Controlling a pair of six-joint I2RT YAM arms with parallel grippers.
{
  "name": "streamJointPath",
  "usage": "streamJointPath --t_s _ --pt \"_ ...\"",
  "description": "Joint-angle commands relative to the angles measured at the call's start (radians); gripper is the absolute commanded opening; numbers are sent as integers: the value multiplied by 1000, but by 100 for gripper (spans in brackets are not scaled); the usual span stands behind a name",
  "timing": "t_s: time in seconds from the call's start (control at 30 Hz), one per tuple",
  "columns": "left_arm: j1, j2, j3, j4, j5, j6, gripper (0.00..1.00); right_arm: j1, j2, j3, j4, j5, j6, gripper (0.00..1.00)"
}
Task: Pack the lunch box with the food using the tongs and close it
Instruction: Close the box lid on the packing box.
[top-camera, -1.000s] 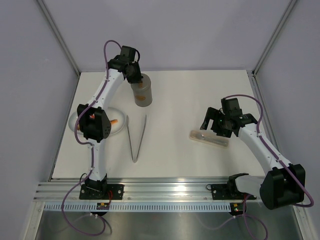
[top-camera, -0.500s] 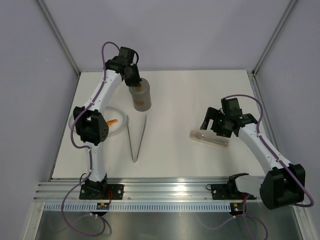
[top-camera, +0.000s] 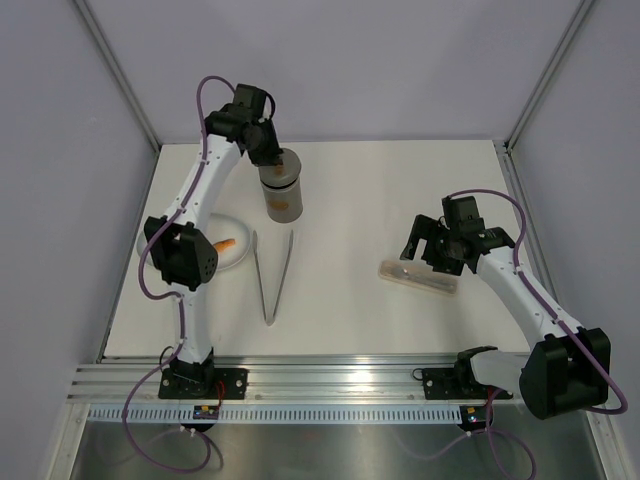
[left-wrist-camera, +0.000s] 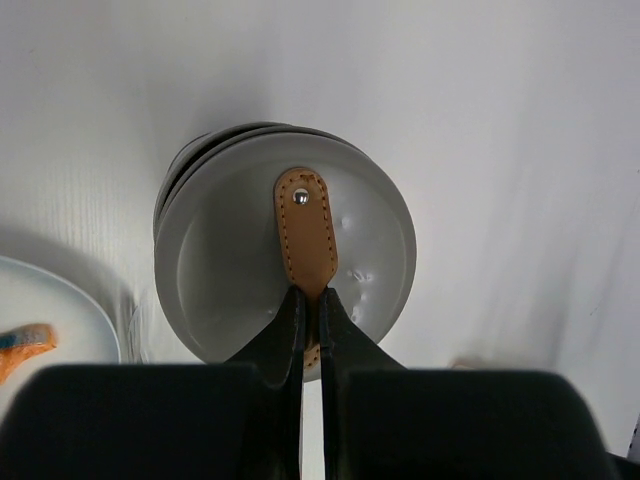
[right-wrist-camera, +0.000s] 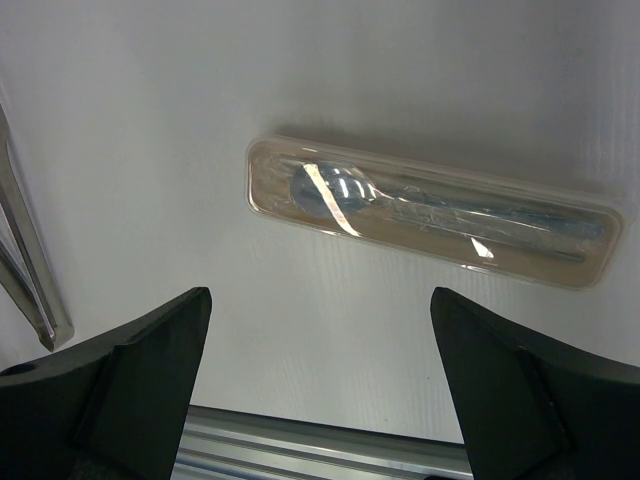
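The grey lunch box (top-camera: 283, 198) stands at the back left of the table. Its round lid (left-wrist-camera: 230, 260) sits over the canister's mouth, and a sliver of the canister rim (left-wrist-camera: 185, 165) shows at the lid's upper left. I cannot tell whether lid and rim touch. My left gripper (left-wrist-camera: 310, 297) (top-camera: 272, 158) is shut on the lid's tan strip handle (left-wrist-camera: 305, 230). An orange piece of food (top-camera: 228, 243) (left-wrist-camera: 22, 345) lies on the white plate (top-camera: 240, 258). The silver tongs (top-camera: 272, 275) (right-wrist-camera: 25, 270) lie flat between the arms. My right gripper (right-wrist-camera: 320, 300) (top-camera: 422, 248) hangs open and empty.
A tan oblong packet in clear wrapping (right-wrist-camera: 430, 215) (top-camera: 418, 276) holds a spoon and lies just beyond the right gripper. The metal rail (top-camera: 330, 385) runs along the near table edge. Grey walls close in the left, back and right sides.
The left wrist has shifted slightly back and to the left while holding the lid handle, and the canister looks more upright. The right arm has stayed still.
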Motion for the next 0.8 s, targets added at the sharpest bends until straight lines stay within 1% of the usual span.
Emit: streamJointPath --t_s 0.0,0.1,0.27,0.77 --pt "-4 31 63 4 27 -18 0 -3 -4 14 26 0 -4 99" --pt "-2 68 99 -16 13 -15 0 -3 -1 14 28 0 -4 99" --pt "-4 97 102 -21 -22 -9 0 -3 -2 7 31 1 -4 99" --pt "-2 83 51 -15 -42 5 0 -3 -4 -4 33 6 -2 99"
